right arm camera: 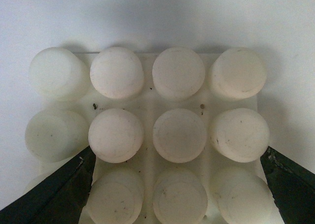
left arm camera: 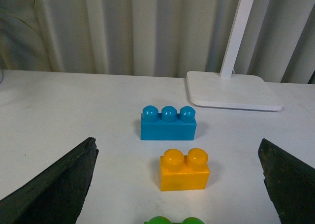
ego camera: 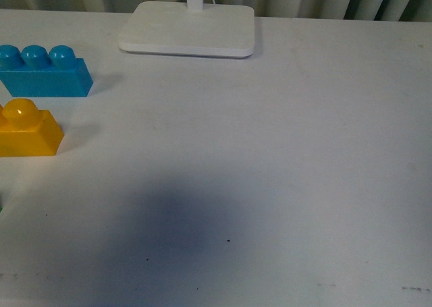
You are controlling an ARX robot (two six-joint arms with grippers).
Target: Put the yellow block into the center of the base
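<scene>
The yellow block [ego camera: 27, 133] sits upright on the white table at the left edge of the front view, cut off by the frame. In the left wrist view the yellow block [left arm camera: 184, 170] lies between and ahead of my left gripper [left arm camera: 179, 187], whose dark fingers [left arm camera: 59, 184] stand wide open and apart from it. The white studded base [right arm camera: 147, 113] fills the right wrist view, close under my open right gripper [right arm camera: 177, 194], with one finger [right arm camera: 54, 194] at each side of the plate. Neither the base nor either arm shows in the front view.
A blue three-stud brick [ego camera: 44, 72] stands just behind the yellow block, also the blue brick [left arm camera: 168, 123]. A green brick's studs [left arm camera: 174, 220] peek in nearer the left gripper. The white lamp foot [ego camera: 189, 29] with its pole [left arm camera: 237, 32] stands at the table's back before a curtain.
</scene>
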